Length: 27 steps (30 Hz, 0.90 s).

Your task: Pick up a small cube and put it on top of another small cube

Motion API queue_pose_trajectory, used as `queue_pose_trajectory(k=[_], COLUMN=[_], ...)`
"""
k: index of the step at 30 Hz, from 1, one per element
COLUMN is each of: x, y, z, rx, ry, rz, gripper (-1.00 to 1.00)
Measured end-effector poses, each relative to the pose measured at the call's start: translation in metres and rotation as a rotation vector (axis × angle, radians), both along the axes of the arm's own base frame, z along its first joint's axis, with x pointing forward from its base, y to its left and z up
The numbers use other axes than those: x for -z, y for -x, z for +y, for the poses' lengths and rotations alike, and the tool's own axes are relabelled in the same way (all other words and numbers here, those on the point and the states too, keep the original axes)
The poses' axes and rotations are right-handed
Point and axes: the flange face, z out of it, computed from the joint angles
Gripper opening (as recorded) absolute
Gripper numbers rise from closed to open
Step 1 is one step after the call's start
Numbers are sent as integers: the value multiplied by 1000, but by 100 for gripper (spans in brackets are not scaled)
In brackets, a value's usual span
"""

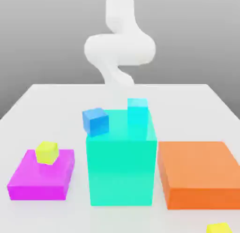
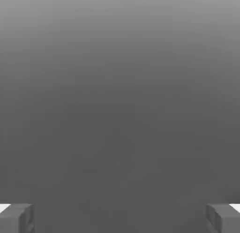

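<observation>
Table first, then three big blocks: teal, orange, pink. One yellow cube sits on pink; another lies near orange. Empty hand, fingers wide apart, hasn't approached; next it must descend over a cube.

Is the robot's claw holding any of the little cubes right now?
No, nothing is held. The claw is open with only grey between its fingers, and the small yellow cube sits on the magenta block.
</observation>
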Motion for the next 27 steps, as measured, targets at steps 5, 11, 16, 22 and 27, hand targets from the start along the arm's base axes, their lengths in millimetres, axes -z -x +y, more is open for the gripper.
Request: queue_pose_trajectory(k=[5, 11, 16, 22, 27], x=[58, 140, 217, 317, 405], y=[-60, -115, -146, -162, -161], z=[28, 70, 110, 162, 193], rx=[-45, -85, -109, -134, -133], ry=[-39, -61, -57, -23, 24], rz=[124, 270, 391, 530, 637], gripper=[0, 0, 0, 0, 0])
